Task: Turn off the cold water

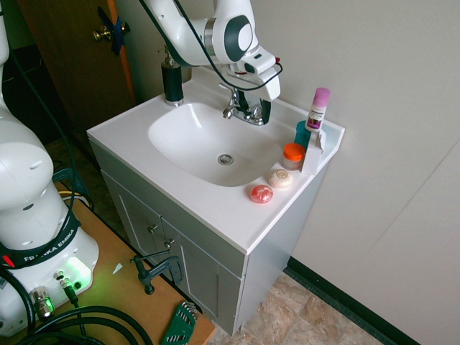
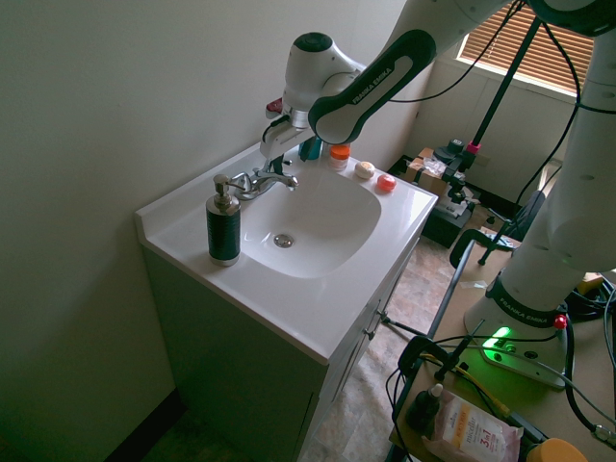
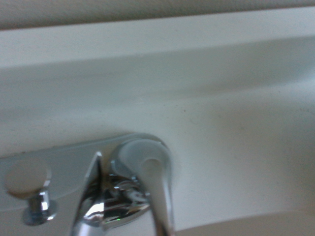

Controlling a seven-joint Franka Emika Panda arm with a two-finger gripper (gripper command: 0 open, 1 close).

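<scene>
Tap (image 1: 231, 111) at back of sink (image 1: 169, 154), below wall. Gripper (image 1: 254, 105) at handle beside spout (image 2: 280, 180), fingers apart. No stream visible; reach looks done, turn to off position and withdrawal probably left.

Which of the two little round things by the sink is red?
The one nearer the counter's front edge; the other is creamy white.

The robot's base (image 1: 36, 237) is cut off — by the first exterior view's left edge (partly, anyway).
</scene>
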